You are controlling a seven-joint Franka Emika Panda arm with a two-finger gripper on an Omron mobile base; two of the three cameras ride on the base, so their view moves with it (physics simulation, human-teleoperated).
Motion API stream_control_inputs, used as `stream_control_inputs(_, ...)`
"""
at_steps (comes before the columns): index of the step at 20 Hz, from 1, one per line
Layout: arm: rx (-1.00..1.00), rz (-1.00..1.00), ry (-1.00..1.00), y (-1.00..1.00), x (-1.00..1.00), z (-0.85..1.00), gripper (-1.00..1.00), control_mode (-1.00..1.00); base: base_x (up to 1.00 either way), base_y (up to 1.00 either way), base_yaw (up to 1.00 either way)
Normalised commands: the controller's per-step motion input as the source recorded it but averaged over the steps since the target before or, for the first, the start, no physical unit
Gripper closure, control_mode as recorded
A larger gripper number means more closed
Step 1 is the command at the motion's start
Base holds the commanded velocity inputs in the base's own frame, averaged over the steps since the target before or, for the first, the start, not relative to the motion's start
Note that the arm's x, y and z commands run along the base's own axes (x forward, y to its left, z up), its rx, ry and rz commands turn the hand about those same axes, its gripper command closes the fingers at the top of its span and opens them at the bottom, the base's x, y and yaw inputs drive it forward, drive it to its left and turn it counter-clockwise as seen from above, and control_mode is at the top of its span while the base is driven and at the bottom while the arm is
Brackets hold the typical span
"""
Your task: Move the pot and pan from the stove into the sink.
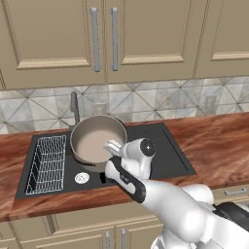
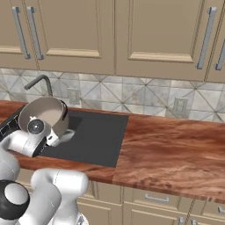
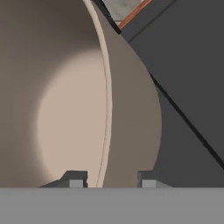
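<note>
The beige pot [image 1: 93, 140] hangs tilted over the black sink [image 1: 168, 151], its open mouth turned toward the base cameras. My gripper [image 1: 112, 147] is shut on the pot's near rim. In the hand view my gripper [image 3: 109, 179] straddles the pot [image 3: 65, 122] wall, one tip inside and one outside, with the sink [image 3: 188, 65] floor beyond. From the right, the pot [image 2: 44, 113] sits over the left part of the sink [image 2: 96, 137], and my gripper [image 2: 58, 136] holds its lower edge. The pan and the stove are out of view.
A white wire rack [image 1: 47, 164] fills the left of the basin, with the round drain [image 1: 81, 178] beside it. The grey faucet [image 1: 74, 107] rises behind the pot. Wooden counter [image 1: 219, 141] runs to the right. Wall cabinets [image 1: 104, 39] hang above.
</note>
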Motion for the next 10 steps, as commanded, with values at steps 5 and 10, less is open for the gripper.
stream_control_inputs(5, -0.03, -0.01, 0.08, 0.17, 0.21, -0.01, 1.00, -1.00, 0.00, 0.00, 0.00)
stream_control_inputs(10, -0.02, -0.08, 0.05, 0.11, 0.16, 0.00, 1.00, -1.00, 0.00, 0.00, 0.00)
